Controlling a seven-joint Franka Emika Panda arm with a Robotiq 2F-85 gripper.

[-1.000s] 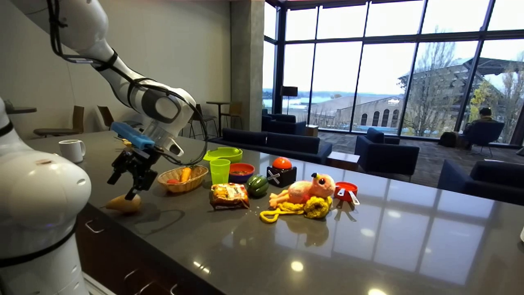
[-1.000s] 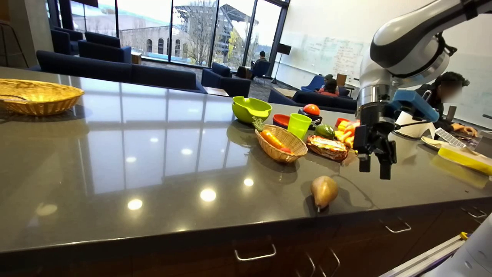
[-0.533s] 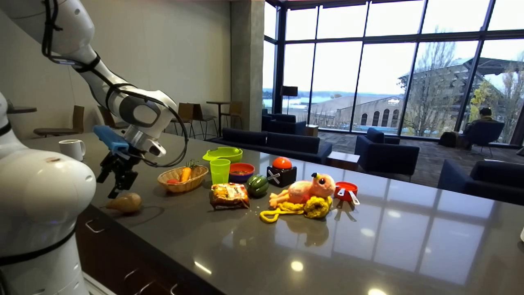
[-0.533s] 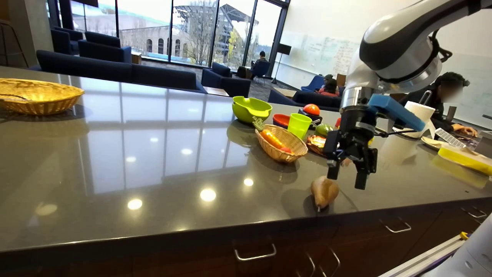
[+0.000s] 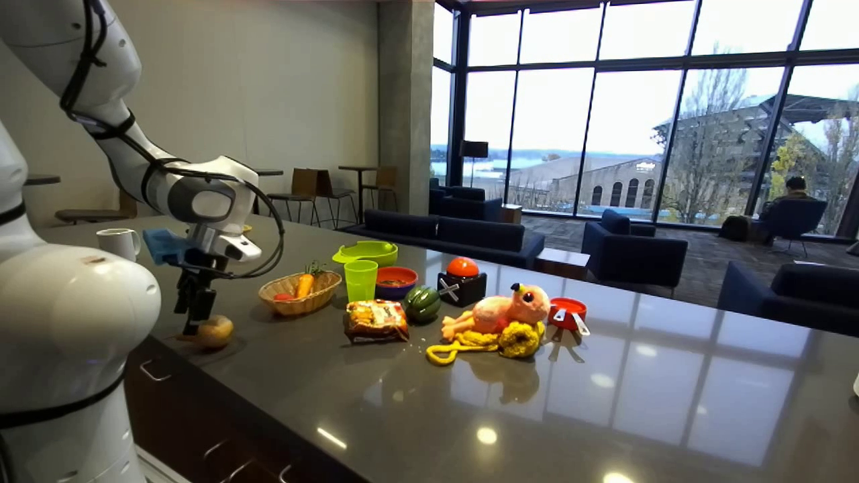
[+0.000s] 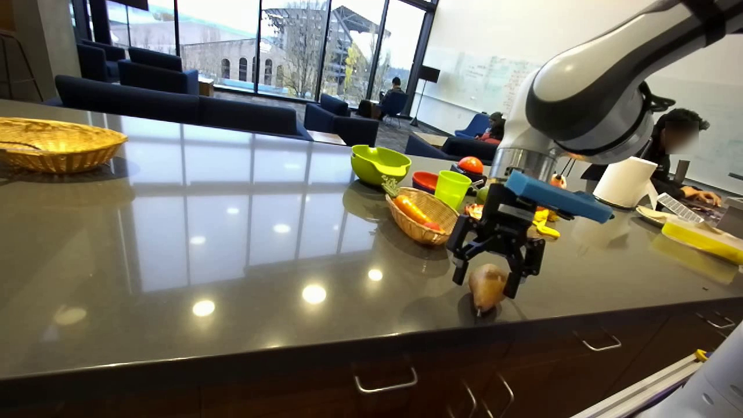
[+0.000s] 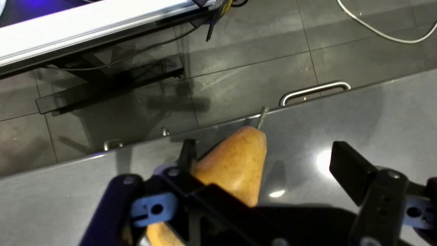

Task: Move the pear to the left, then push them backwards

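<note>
The pear (image 6: 486, 289) is golden-brown and lies on the grey counter near its edge, its stem pointing toward that edge. It also shows in an exterior view (image 5: 217, 331), partly behind a finger, and in the wrist view (image 7: 239, 157). My gripper (image 6: 484, 281) is open and low over the pear, one finger on each side of it. In the wrist view the gripper (image 7: 264, 152) has the pear close against its left finger, with a wide gap to the right finger. I cannot tell if that finger presses on it. The black linkage hides the pear's lower part there.
A small wicker basket (image 6: 413, 231) with a carrot stands behind the pear. A green cup (image 6: 451, 189), green bowl (image 6: 377, 165), snack packet (image 5: 376, 320), squash (image 5: 423, 304) and pink toy (image 5: 493, 314) are farther off. A large wicker basket (image 6: 64, 159) stands far left in that view.
My gripper has come down and across from beside the pear to around it, turning as it moved. The fingers stay open. The pear has shifted very slightly in the last half second.
</note>
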